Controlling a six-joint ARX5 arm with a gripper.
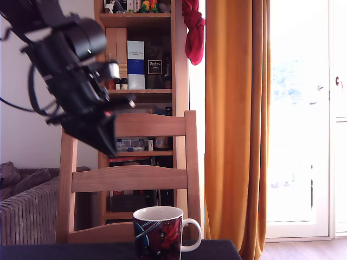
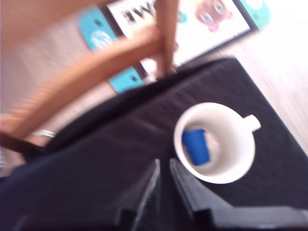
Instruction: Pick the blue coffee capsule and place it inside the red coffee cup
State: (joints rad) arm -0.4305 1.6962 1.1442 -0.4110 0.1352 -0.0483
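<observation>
The gripper (image 1: pixel 105 138) hangs high in the exterior view's upper left, well above the table and up to the left of the cup (image 1: pixel 158 233). Its fingertips cannot be made out here. The cup stands on the dark table (image 1: pixel 217 250) in front of a wooden chair (image 1: pixel 130 176), handle to this view's right, and its inside is hidden from this side.

In the wrist view the gripper (image 2: pixel 163 166) shows two dark fingers (image 2: pixel 185 185) nearly pressed together, a thin slit between them and nothing pinched. The cup (image 2: pixel 226 166) sits well apart from them, and the capsule (image 2: pixel 196 146) lies inside it on the white bottom. Nothing else shows in the cup.

The placing looks done. The capsule is likely light, stiff and a little slick, best pinched across its sides; the ceramic cup would chip if knocked
</observation>
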